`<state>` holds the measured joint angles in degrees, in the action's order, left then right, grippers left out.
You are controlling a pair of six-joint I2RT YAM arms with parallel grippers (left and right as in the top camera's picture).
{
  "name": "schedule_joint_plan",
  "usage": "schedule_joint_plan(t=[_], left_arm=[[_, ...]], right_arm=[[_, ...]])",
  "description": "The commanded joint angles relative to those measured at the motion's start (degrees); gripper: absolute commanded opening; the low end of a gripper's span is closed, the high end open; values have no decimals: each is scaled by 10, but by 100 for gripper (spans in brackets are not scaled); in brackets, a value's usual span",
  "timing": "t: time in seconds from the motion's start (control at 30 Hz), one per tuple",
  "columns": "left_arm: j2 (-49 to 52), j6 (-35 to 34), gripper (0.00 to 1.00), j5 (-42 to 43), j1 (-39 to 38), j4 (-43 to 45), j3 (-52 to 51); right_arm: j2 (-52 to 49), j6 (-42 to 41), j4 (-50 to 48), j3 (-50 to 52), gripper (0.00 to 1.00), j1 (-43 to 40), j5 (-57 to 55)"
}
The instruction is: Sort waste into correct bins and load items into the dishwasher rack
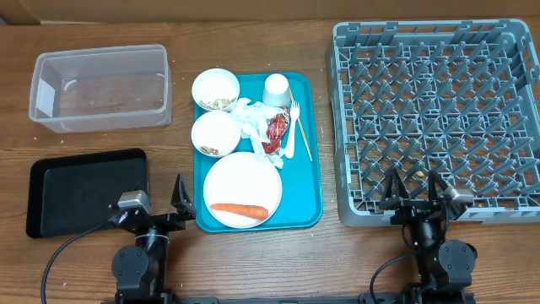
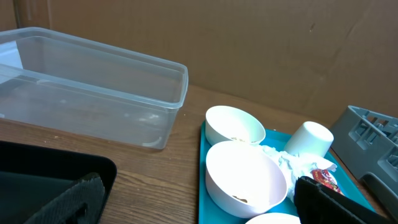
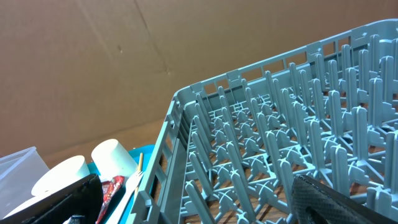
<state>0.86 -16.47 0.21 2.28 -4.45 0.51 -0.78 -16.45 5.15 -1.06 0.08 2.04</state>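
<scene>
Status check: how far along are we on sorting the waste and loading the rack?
Nothing looks done: the clear tub, black tray and dishwasher rack hold nothing. Nothing is in hand: the left gripper and right gripper are empty, jaws open. Left: napkins, wrapper, carrot, plate, bowls, cup, fork and chopstick, all on the teal tray.

Obscured and cropped items, all three views.
Overhead: the scraps in the two bowls [image 1: 216,91] are too small to identify; the fork [image 1: 294,127] and chopstick [image 1: 302,139] are too thin to tell whether they touch. Left wrist: tub [image 2: 93,99] cut at the left edge, black tray [image 2: 37,171] at the left and near edges, rack [image 2: 367,134] at the right; plate [image 2: 273,219] only a sliver at the near edge; wrapper [image 2: 323,179] half behind a finger [image 2: 339,205]. Right wrist: rack runs off the right and near edges; one bowl is partly behind a finger.
</scene>
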Motion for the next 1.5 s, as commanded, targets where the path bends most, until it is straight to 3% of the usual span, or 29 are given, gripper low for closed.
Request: schedule_joint_plan(t=[0.0,1.47], left_arm=[[-6,6,100,-4,1,0,-2],[-6,-9,100,10,1,0,-2]], right_arm=[[6,4,-3,6,100,-2,-7],[6,4,-3,6,100,-2,-7]])
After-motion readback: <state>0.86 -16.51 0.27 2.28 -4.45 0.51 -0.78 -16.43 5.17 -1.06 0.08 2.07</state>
